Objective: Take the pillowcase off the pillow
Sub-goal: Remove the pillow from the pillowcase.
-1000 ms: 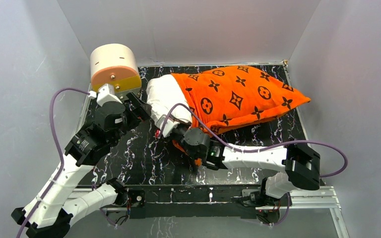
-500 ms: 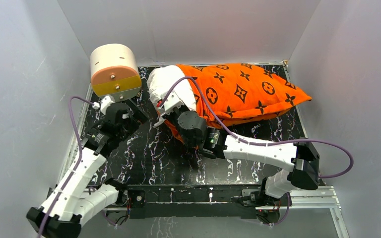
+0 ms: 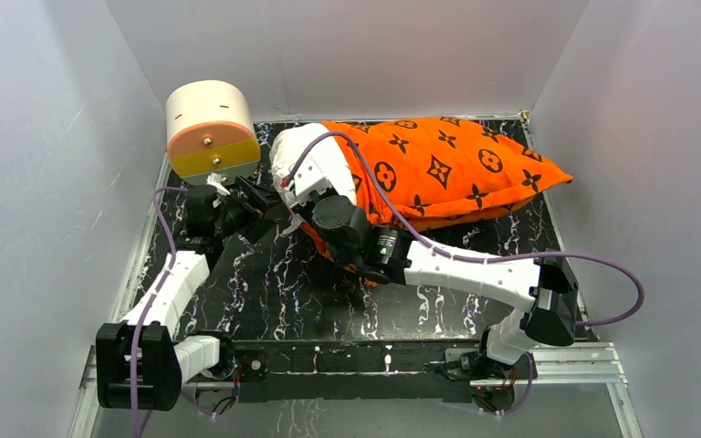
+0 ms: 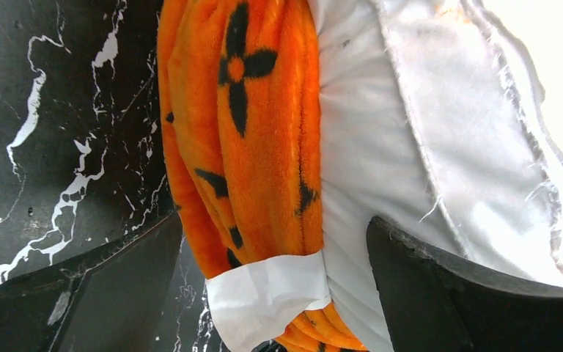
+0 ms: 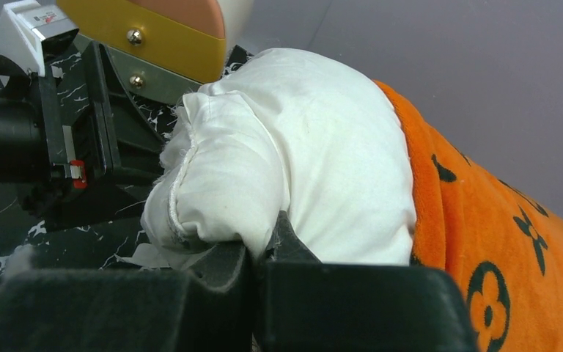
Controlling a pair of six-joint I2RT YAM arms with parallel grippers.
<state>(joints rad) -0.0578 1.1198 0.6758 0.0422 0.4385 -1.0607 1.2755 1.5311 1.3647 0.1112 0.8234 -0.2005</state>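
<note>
- The orange pillowcase (image 3: 447, 169) lies along the back of the black marbled floor (image 3: 265, 292), toward the right wall, with its open end bunched at the left.
- The white pillow (image 3: 303, 155) bulges bare out of that open end.
- The left gripper (image 4: 275, 224) gapes wide, one finger on each side of the bunched hem and bare pillow, clamping nothing.
- The right gripper (image 5: 264, 246) is closed tight, its tips under the pillow's bare end. Whether it pinches cloth cannot be told.
- A cream-and-orange cylinder (image 3: 208, 128) sits in the back-left corner, near the bare end.
</note>
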